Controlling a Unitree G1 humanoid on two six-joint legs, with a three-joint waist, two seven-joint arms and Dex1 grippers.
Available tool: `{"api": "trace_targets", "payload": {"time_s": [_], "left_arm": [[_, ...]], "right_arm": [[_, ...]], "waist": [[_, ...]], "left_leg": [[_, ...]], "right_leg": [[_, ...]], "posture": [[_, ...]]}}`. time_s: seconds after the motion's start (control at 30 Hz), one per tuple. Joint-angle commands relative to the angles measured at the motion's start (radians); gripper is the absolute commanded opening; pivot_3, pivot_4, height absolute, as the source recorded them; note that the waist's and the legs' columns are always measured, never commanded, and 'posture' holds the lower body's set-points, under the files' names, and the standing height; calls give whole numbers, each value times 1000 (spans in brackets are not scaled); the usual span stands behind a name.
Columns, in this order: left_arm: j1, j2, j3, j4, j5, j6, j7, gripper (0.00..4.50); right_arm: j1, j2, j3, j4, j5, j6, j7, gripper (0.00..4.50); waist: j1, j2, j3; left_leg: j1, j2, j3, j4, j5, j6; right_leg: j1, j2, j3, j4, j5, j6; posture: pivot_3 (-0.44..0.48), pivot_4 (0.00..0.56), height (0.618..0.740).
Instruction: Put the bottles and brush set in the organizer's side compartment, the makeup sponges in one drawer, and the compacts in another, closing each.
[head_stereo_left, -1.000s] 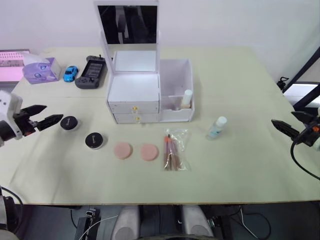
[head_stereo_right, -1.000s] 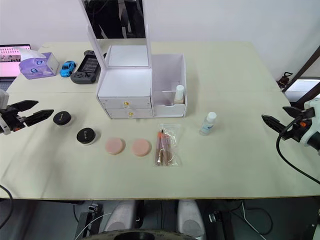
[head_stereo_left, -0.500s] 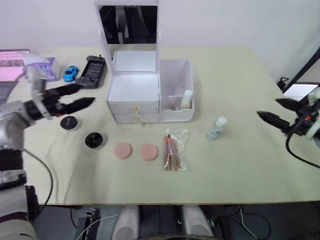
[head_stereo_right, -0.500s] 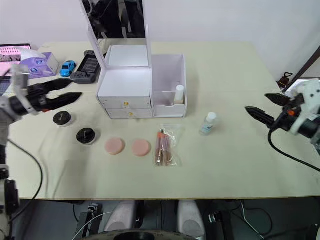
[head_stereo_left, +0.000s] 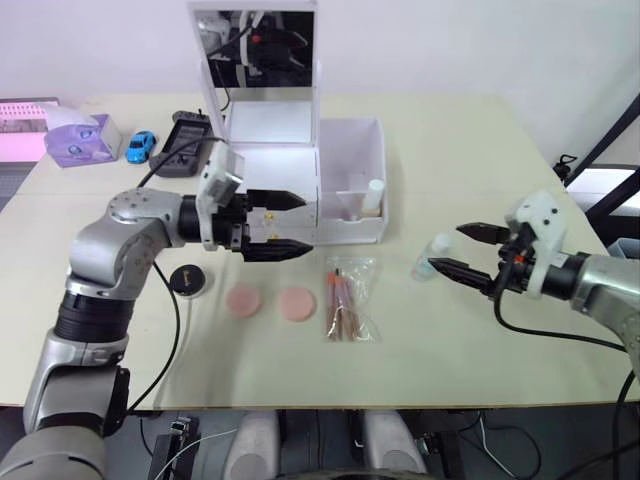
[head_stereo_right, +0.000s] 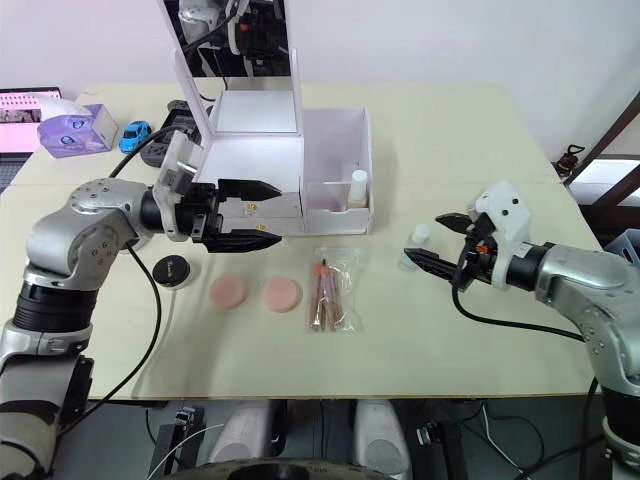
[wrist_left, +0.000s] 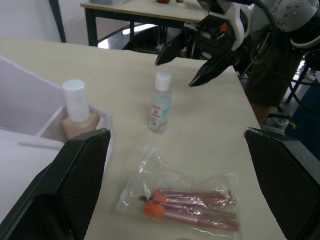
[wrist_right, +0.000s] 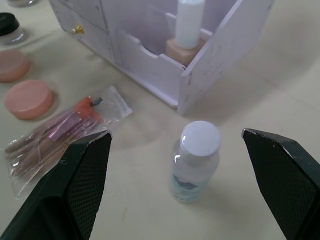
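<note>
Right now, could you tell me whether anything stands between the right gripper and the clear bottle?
Nothing visible does. The right gripper is open and faces the clear bottle, which stands alone on bare table beside the organizer.

1. The organizer (head_stereo_left: 268, 190) stands mid-table; one bottle (head_stereo_left: 373, 198) stands in its side compartment (head_stereo_left: 352, 170).
2. The other bottle (head_stereo_left: 433, 256) stands right of it.
3. The brush set (head_stereo_left: 347, 301) lies before the organizer, with the sponges (head_stereo_left: 270, 301) to the left.

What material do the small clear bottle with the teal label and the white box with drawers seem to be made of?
The small clear bottle looks like transparent plastic with a matte white cap; liquid shows through it. The white box with drawers appears to be opaque, matte painted wood or board, with thin flat walls.
</note>
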Motion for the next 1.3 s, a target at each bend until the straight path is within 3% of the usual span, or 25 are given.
{"api": "trace_targets", "payload": {"time_s": [0.03, 0.1, 0.13, 0.2, 0.3, 0.67, 0.8, 1.3], "left_arm": [[4, -21, -4, -60, 2, -4, 37, 4500], [9, -33, -5, -74, -2, 3, 54, 4500], [13, -34, -6, -80, 1, 2, 58, 4500], [20, -33, -6, -86, 4, 2, 65, 4500], [31, -42, -10, -104, 1, 4, 85, 4500], [37, -57, -11, -124, -5, 18, 114, 4500], [36, -58, -7, -120, -5, 17, 116, 4500], [34, -42, 1, -85, 20, -7, 112, 4500]], "right_arm": [[-34, 16, 2, -1, -20, -6, -44, 4412], [-41, 21, 11, 8, -29, -8, -50, 4412], [-43, 25, 16, 16, -32, -9, -51, 4177], [-42, 29, 24, 28, -34, -1, -57, 3615], [-37, 42, 32, 17, -30, 4, -65, 2282], [-66, 58, 47, 6, -19, 34, -80, 2282], [-63, 59, 51, 19, -24, 22, -74, 1121], [-62, 45, 11, 22, 2, -40, 2, 1121]], "waist": [[1, 0, 0], [1, 0, 0], [1, 0, 0], [1, 0, 0], [1, 0, 0], [0, 0, 0], [1, 0, 0], [0, 0, 0]], "left_leg": [[0, 0, 0, 0, 0, 0], [0, 0, 0, 0, 0, 0], [0, 0, 0, 0, 0, 0], [0, 0, 0, 0, 0, 0], [0, 0, 0, 0, 0, 0], [0, 0, 0, 0, 0, 0], [0, 0, 0, 0, 0, 0], [0, 0, 0, 0, 0, 0]], "right_leg": [[0, 0, 0, 0, 0, 0], [0, 0, 0, 0, 0, 0], [0, 0, 0, 0, 0, 0], [0, 0, 0, 0, 0, 0], [0, 0, 0, 0, 0, 0], [0, 0, 0, 0, 0, 0], [0, 0, 0, 0, 0, 0], [0, 0, 0, -1, 0, 0]], "posture": [[0, 150, 740], [0, 150, 740], [0, 150, 740], [0, 150, 740], [0, 150, 740], [0, 150, 740], [0, 150, 740], [0, 150, 740]]}}
